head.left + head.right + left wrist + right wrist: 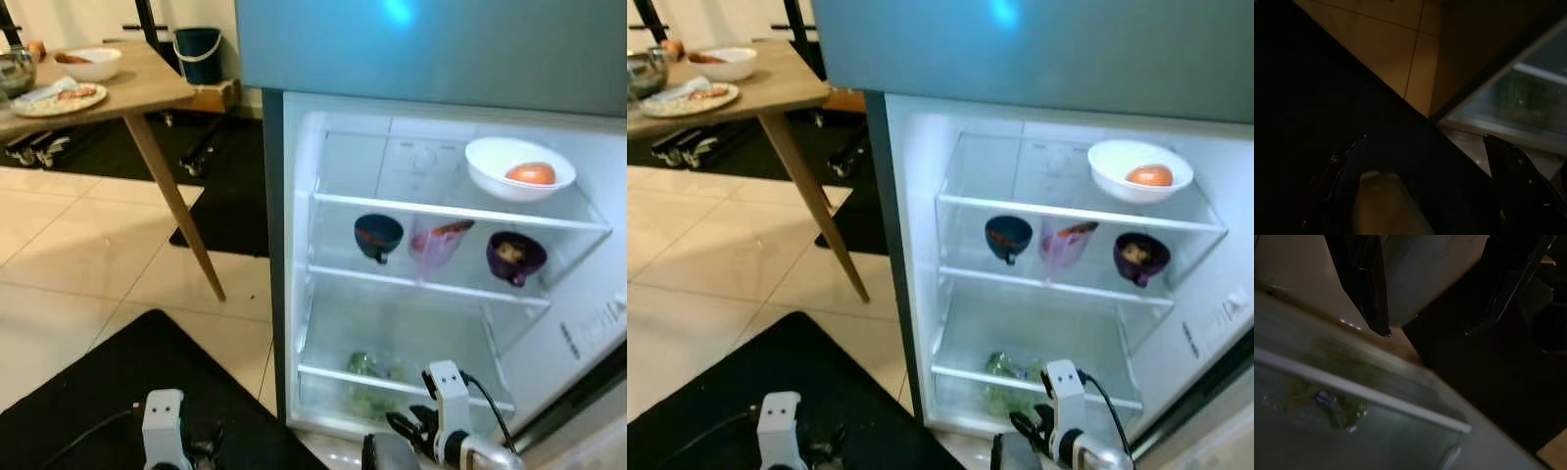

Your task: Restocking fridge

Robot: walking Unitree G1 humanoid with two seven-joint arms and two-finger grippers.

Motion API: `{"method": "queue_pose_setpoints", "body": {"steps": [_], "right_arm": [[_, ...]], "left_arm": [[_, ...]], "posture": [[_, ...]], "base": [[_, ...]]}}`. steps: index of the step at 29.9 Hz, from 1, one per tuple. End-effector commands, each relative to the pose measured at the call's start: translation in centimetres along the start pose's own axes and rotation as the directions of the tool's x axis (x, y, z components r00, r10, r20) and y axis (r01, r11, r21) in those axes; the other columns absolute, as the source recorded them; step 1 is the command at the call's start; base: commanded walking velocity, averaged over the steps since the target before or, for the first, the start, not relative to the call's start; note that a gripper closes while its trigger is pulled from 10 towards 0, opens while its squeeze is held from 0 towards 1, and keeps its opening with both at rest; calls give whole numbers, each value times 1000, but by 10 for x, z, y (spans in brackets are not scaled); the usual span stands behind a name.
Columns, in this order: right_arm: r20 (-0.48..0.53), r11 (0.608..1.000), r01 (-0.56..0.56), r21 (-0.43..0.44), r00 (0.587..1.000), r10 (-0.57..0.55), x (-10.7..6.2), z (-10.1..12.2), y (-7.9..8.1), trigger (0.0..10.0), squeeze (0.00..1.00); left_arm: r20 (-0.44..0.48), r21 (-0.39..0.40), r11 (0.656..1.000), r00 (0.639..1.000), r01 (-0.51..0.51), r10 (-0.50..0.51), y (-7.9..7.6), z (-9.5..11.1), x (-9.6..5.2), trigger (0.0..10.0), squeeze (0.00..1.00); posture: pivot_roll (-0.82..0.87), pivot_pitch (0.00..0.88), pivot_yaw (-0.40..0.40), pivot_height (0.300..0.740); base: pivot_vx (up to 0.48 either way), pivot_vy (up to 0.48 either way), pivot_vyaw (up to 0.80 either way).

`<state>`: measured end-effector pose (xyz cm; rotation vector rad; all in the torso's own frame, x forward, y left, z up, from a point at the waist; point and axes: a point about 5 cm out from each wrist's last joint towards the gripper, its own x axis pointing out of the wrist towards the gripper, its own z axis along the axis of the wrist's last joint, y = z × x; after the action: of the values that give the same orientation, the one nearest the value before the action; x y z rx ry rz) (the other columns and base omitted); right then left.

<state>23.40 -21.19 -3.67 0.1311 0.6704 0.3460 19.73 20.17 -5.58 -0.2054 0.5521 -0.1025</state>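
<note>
The fridge point(294, 245) stands open in front of the robot, its lit inside showing three glass shelves. On the top shelf sits a white bowl point(517, 166) holding an orange-red fruit point(530, 173). On the middle shelf stand, from the robot's left to its right, a dark blue cup point(378, 236), a pink cup point(434, 243) and a purple cup point(515, 257), each with some food in it that is too small to make out. Behind the lowest glass shelf lies a bag of leafy greens point(1322, 399), also seen in the eye views at the bottom of the fridge.

The right pincer point(1427, 330) hangs low just before the fridge's bottom edge, its two black fingers point(1371, 289) spread apart and holding nothing, above the sill and the dark mat. The left pincer point(1425, 161) hangs over the black mat point(118, 392) beside the fridge, fingers wide apart and empty.

To the robot's left, well apart from the fridge, a wooden tabletop point(147, 83) carries a white bowl with food point(90, 64), a plate point(61, 98) and a metal pot point(15, 70). A blue bucket point(198, 54) stands behind it on a small wooden crate.
</note>
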Motion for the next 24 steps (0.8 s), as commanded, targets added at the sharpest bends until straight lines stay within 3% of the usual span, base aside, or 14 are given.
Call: {"method": "queue_pose_setpoints", "body": {"steps": [1,24], "right_arm": [[10,1000,3,12,1000,-3,1,0,1,10000,0],[-27,995,91,48,996,-89,-5,-16,-4,10000,0]], "left_arm": [[1,19,999,1000,-26,26,10,2,-3,10000,0],[-108,70,994,990,-86,94,15,-14,-8,10000,0]], "posture": [[-51,7,-17,634],[-52,0,-9,654]], "base": [[0,0,0],[0,0,0]]}}
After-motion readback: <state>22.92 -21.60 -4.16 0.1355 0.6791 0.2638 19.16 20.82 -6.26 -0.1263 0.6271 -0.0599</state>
